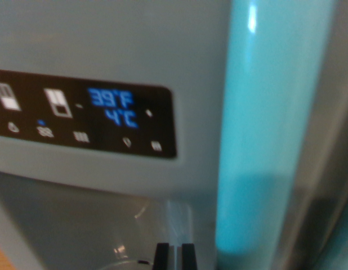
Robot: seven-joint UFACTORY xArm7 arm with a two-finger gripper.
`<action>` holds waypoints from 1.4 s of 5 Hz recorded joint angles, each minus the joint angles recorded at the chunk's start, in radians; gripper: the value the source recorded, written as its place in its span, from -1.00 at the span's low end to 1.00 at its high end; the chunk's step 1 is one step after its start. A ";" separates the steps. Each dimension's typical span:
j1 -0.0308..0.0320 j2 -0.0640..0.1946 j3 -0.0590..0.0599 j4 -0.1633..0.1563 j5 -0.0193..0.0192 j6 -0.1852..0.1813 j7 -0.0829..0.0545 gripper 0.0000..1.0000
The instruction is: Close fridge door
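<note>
Pincer (174, 256) tips nearly shut, gripping nothing, close against fridge door (106, 39) below control panel (84, 115). Door looks near closed; final seating unconfirmed.

- only 1 view is given, the wrist view, so nothing is shared with another camera.
- it faces the fridge door (106, 39) head-on from very near; the control panel (84, 115) fills the upper left.
- the gripper (174, 256) tips poke in at the bottom edge.
- the picture is blurred.
</note>
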 joint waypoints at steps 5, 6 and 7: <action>0.0000 0.059 -0.025 0.054 0.0000 0.000 0.000 1.00; 0.0000 0.059 -0.025 0.054 0.0000 0.000 0.000 1.00; 0.0000 0.082 -0.031 0.075 0.0000 0.000 0.000 1.00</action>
